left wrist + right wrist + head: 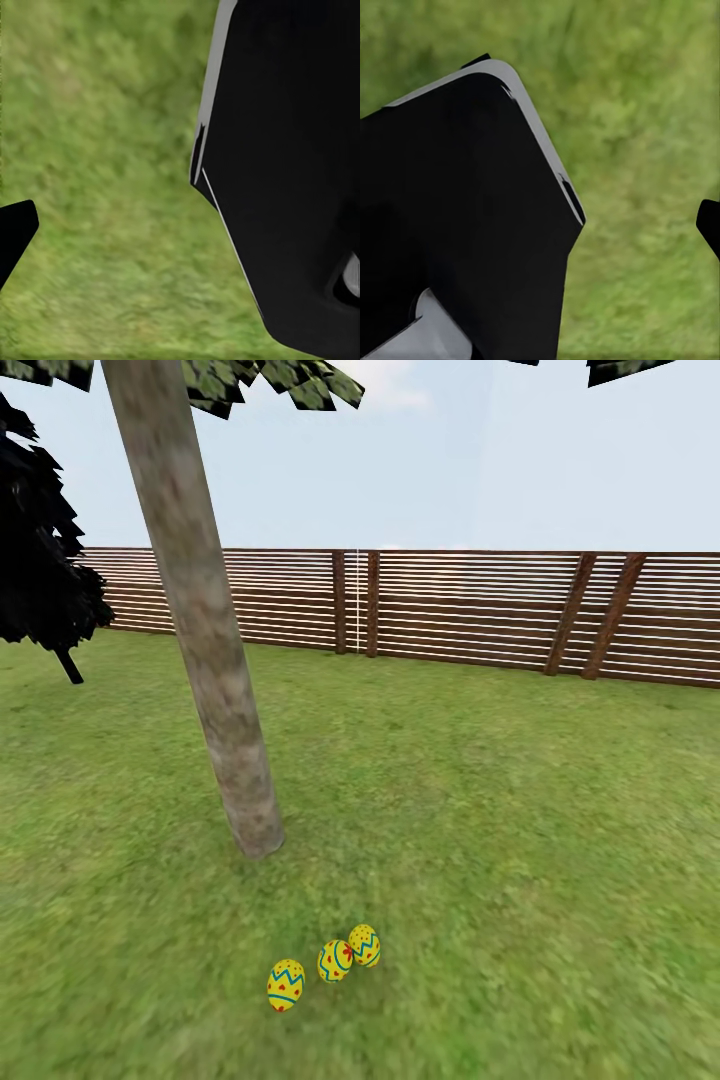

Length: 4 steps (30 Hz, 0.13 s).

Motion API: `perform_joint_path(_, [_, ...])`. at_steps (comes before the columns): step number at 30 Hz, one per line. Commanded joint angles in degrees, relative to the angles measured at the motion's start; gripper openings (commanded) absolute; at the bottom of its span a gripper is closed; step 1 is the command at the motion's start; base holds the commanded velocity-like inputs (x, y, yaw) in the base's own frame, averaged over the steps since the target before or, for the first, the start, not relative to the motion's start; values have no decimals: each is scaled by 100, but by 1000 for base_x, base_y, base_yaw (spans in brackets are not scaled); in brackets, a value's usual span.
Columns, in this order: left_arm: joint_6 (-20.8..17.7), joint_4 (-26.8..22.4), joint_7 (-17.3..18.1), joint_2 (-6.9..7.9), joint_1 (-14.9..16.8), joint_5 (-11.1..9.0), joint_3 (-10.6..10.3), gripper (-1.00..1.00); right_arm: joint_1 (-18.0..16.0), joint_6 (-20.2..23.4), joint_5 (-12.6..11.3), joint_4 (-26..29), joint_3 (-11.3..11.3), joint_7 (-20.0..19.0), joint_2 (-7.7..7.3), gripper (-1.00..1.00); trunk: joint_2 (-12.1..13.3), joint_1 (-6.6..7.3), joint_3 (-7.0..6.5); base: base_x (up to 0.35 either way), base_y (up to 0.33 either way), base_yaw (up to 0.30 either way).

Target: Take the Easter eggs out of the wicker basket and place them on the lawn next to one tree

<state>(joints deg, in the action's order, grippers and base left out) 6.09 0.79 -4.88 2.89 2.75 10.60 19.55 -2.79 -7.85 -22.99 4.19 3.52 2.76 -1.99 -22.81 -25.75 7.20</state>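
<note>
Lawn (pixel 520 840): mottled green grass, flat, running back to a brown slatted fence (pixel 480 605) under a pale blue sky.

Eggs: three yellow eggs with blue zigzags and red marks lie on the grass in a short row, low in the head view. Left egg (pixel 285 985) sits slightly apart from the other two. Middle egg (pixel 335 961) and right egg (pixel 365 945) are touching or very nearly so; cannot tell which. All three lie on bare grass, not in any container.

Tree: pale grey-brown trunk (pixel 195 610) leaning a little, its base planted in the grass just beyond the eggs and to their left. Eggs are near the base, not touching it. Bits of green leaf crown (pixel 270 385) show at the top edge. A dark-leaved tree (pixel 40 560) stands at far left, well apart, near the fence.

Left wrist view: a big black body panel with a pale edge (pixel 292 172) over blurred grass; one dark tip (pixel 15 232) at the frame edge. Left claw state: cannot tell.

Right wrist view: similar black panel with pale rim (pixel 457 210) over grass, one dark tip (pixel 709 223) at the edge. Right claw state: cannot tell.

No egg appears beside either dark tip, so the eggs' position relative to the claws cannot be fixed.
</note>
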Motion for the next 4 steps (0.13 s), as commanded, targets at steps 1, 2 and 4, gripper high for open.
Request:
perform_joint_path(1, [24,10,-22,-1,6,56,45,100,-4,-15,14,-1,34,5,2,100,-11,-3,11,0,0,0])
perform_joint_path(2, [24,9,-22,-3,6,50,49,100,-3,-15,14,1,34,5,4,100,-11,-3,11,0,0,0])
perform_joint_path(4, [24,9,-22,-6,6,46,59,100,-4,-15,14,-2,34,5,5,100,-11,-3,11,0,0,0])
